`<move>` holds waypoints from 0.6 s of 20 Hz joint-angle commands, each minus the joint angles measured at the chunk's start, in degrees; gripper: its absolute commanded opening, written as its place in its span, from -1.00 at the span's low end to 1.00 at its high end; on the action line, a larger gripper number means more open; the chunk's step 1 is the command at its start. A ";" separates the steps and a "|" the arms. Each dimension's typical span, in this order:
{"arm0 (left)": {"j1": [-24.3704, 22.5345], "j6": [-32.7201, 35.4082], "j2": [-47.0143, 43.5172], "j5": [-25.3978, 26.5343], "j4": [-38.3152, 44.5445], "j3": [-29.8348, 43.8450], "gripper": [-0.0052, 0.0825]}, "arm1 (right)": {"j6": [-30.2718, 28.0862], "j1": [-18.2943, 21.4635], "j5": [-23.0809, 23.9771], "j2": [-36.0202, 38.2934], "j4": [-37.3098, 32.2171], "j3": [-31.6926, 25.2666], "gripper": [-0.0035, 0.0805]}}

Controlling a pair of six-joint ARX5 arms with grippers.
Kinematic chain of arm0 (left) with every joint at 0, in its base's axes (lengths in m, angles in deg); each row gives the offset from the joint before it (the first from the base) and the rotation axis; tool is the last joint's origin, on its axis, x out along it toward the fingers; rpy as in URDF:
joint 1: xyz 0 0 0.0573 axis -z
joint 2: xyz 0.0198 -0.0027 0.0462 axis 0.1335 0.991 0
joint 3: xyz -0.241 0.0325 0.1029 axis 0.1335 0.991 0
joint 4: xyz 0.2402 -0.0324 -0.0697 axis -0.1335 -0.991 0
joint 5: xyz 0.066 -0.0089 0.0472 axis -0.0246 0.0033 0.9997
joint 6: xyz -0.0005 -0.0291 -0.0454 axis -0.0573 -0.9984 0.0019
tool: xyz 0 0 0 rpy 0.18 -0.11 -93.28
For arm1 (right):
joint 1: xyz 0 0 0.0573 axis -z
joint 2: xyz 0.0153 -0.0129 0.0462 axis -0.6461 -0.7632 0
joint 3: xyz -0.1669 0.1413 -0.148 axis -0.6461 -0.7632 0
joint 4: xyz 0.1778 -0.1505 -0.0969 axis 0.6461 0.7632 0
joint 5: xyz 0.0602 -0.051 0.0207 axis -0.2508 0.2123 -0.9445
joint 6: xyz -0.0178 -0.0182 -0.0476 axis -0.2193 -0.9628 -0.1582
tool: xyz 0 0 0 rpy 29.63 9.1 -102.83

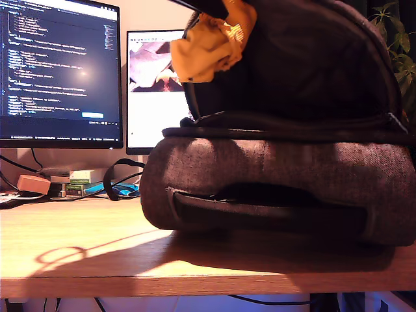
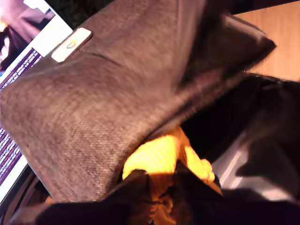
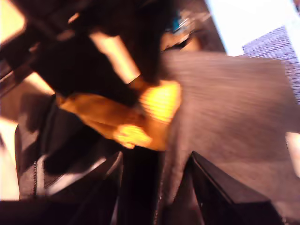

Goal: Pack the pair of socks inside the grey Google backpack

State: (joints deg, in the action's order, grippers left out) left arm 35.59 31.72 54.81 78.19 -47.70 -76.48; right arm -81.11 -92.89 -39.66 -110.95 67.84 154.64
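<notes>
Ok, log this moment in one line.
my first gripper: holding socks | socks: at backpack mouth, by raised flap | my second gripper: at flap, grip unclear

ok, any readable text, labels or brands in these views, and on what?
No text reads cleanly.
Dark monitor with code: lines too small to read.
White-screen monitor: heading blurred.
Pale rectangular patch on the grey woven backpack: small mark, no legible letters.
Stacked small boxes on the wooden desk: print too small.
No text on the mustard-yellow knit pair of socks.
</notes>
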 commanded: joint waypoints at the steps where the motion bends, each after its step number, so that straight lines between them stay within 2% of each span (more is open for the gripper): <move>1: -0.81 0.63 -0.50 -0.11 2.36 -1.29 -0.94 | -0.13 -0.04 1.40 -0.04 0.02 -0.85 0.08; 4: -1.53 0.61 -0.55 -1.62 2.36 -2.01 -0.94 | -1.62 0.79 7.78 -2.34 0.68 -0.85 0.04; 9: -1.90 0.61 -0.55 -3.08 2.36 -2.62 -0.94 | -1.64 1.79 11.93 -3.67 1.86 -0.85 0.00; 11: -1.99 0.61 -0.55 -3.08 2.34 -2.62 -0.94 | -1.46 2.14 13.14 -3.67 3.02 -0.85 -0.18; 12: -2.14 0.61 -0.55 -3.13 2.27 -2.62 -0.94 | -1.46 2.54 13.14 -3.67 2.95 -0.85 -0.38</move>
State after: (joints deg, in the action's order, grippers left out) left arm 34.11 31.92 54.81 75.00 -47.54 -76.74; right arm -82.66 -91.10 -26.72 -114.56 70.42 154.64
